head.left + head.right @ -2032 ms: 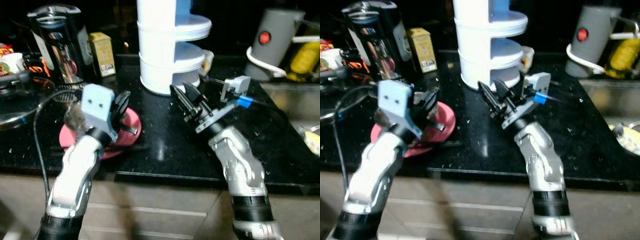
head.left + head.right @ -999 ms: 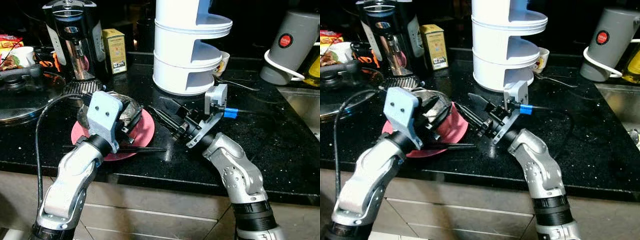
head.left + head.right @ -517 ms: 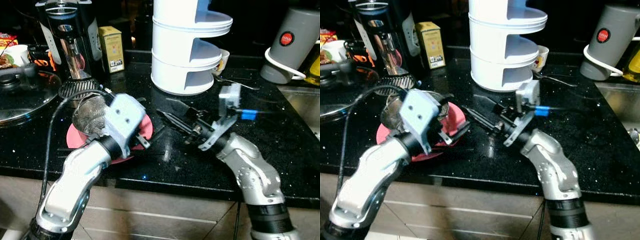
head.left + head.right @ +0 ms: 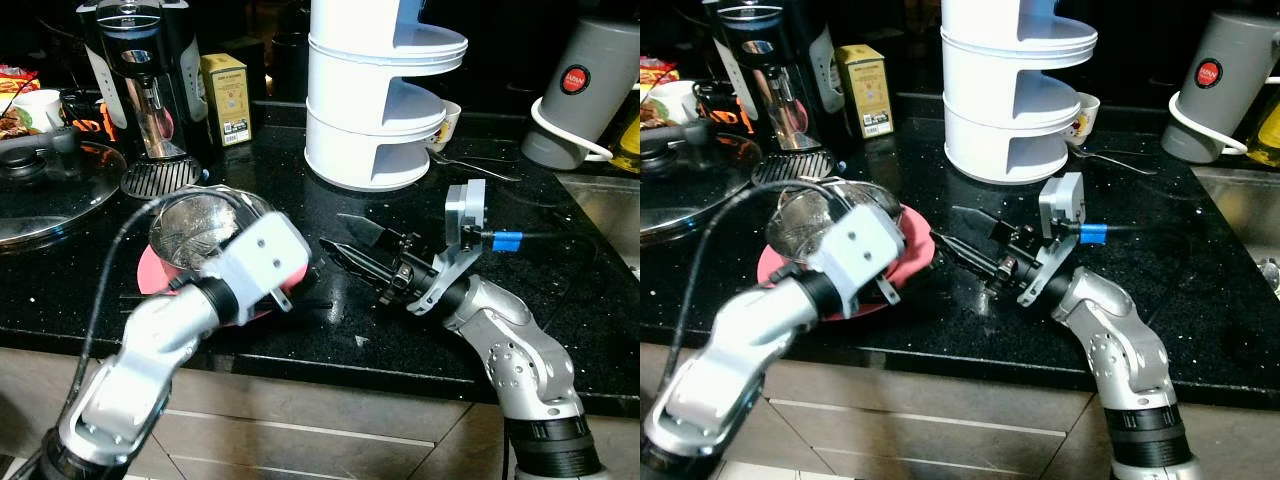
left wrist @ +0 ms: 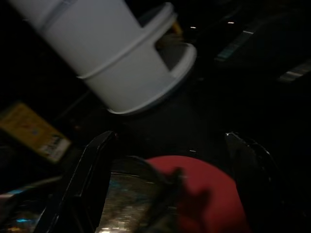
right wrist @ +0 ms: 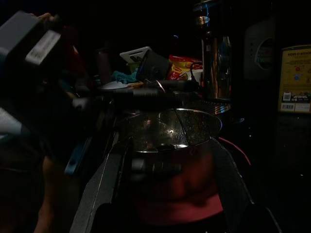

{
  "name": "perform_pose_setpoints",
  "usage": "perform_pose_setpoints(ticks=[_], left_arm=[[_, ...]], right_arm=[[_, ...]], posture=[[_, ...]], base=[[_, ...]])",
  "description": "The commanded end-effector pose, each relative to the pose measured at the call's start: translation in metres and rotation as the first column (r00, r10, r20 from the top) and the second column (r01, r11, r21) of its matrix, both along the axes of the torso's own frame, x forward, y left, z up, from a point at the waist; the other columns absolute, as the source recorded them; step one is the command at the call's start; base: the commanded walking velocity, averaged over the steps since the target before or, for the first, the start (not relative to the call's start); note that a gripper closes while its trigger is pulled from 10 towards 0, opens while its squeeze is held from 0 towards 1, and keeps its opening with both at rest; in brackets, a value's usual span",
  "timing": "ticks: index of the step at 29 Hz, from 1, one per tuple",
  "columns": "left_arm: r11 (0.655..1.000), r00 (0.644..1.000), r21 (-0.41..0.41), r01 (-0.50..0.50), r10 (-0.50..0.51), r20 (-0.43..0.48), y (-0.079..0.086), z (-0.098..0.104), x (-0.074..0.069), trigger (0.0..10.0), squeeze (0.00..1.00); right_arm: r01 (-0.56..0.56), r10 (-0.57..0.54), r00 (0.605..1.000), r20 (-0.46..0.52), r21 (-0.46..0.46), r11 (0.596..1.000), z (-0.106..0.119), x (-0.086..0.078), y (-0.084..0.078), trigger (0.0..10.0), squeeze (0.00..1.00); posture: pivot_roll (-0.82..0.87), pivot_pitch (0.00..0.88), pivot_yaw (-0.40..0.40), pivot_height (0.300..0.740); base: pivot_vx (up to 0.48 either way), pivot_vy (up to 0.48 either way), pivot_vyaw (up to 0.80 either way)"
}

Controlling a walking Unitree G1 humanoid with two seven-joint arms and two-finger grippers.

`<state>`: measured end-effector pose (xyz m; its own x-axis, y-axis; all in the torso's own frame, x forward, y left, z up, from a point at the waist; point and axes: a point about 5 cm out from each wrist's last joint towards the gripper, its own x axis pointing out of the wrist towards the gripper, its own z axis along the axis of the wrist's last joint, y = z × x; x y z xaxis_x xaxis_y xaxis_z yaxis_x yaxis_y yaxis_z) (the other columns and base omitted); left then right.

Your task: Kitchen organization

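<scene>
A metal sieve bowl [image 4: 200, 225] sits on a red plate [image 4: 160, 278] near the front of the black counter [image 4: 330, 330]. My left gripper [image 5: 169, 138] hovers low over the plate's right part, open, with the plate [image 5: 209, 194] and the sieve [image 5: 129, 199] between its fingers. Its grey wrist block [image 4: 262, 262] hides the fingers from the head camera. My right gripper [image 4: 345, 245] lies just right of the plate, pointing at it, open and holding nothing. In the right wrist view the sieve [image 6: 170, 128] stands straight ahead.
A white tiered stand [image 4: 375, 90] rises behind the grippers, with a cup [image 4: 447, 120] and a spoon [image 4: 470, 165] beside it. A coffee machine [image 4: 140, 70], a yellow box [image 4: 228, 98] and a pot lid [image 4: 50, 200] stand at the left. A grey kettle [image 4: 590, 90] and the sink [image 4: 610, 210] are at the right.
My left arm has swung right and down across the plate, so its wrist block now sits over the plate's right edge. The right gripper has moved toward the front and turned to point at the plate.
</scene>
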<state>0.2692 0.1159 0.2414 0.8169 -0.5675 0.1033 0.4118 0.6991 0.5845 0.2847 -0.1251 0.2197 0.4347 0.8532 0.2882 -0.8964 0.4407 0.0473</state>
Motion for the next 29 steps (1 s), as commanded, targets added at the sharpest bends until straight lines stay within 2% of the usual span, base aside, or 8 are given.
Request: perform_pose_setpoints(ticks=[1,6,12,13,14,15,16,29], left_arm=[[0.999,0.999,0.023,-0.028,0.028,-0.016,0.004,-0.003,0.002,10.0,0.0],[0.996,0.997,0.052,-0.065,0.068,-0.045,0.008,-0.01,0.004,10.0,0.0],[0.995,0.994,0.047,-0.09,0.093,-0.063,0.009,-0.012,0.008,10.0,0.0],[0.995,0.994,0.049,-0.089,0.092,-0.067,0.009,-0.013,0.008,9.5,0.0],[0.995,0.993,0.05,-0.088,0.092,-0.069,0.009,-0.013,0.008,9.5,0.0],[0.995,0.993,0.051,-0.087,0.091,-0.072,0.008,-0.014,0.008,2.9,0.0],[0.995,0.993,0.051,-0.086,0.09,-0.077,0.008,-0.014,0.008,0.0,0.0],[0.992,0.987,0.055,-0.112,0.118,-0.112,0.012,-0.019,0.01,0.0,0.0]], right_arm=[[-0.025,0.025,1.0,0.006,-0.002,1.0,0.002,-0.003,0.001,10.0,0.0],[-0.025,0.025,1.0,0.003,-0.009,1.0,0.001,-0.004,0.001,10.0,0.0],[-0.019,0.019,1.0,0.001,-0.016,1.0,0.0,-0.005,0.001,10.0,0.0],[-0.017,0.017,1.0,0.001,-0.016,1.0,0.0,-0.004,0.001,10.0,0.0],[-0.015,0.015,1.0,0.001,-0.016,1.0,0.0,-0.004,0.001,10.0,0.0],[-0.013,0.013,1.0,0.002,-0.016,1.0,0.001,-0.004,0.001,10.0,0.0],[-0.011,0.011,1.0,0.002,-0.017,1.0,0.0,-0.004,0.001,10.0,0.0],[0.009,-0.009,1.0,0.004,-0.028,1.0,0.001,-0.003,-0.002,10.0,0.0]], posture=[[0.03,0.0,-0.039,0.74],[0.03,0.0,-0.037,0.74],[0.03,0.0,-0.033,0.74],[0.03,0.0,-0.033,0.74],[0.02,0.0,-0.031,0.74],[0.02,0.0,-0.031,0.74],[0.02,0.0,-0.03,0.74],[0.02,0.0,-0.035,0.74]], base=[[0.0,0.0,0.0],[0.0,0.0,0.0],[0.0,0.0,0.0],[0.0,0.0,0.0],[0.0,0.0,0.0],[0.0,0.0,0.0],[0.0,0.0,0.0],[0.0,0.0,0.0]])
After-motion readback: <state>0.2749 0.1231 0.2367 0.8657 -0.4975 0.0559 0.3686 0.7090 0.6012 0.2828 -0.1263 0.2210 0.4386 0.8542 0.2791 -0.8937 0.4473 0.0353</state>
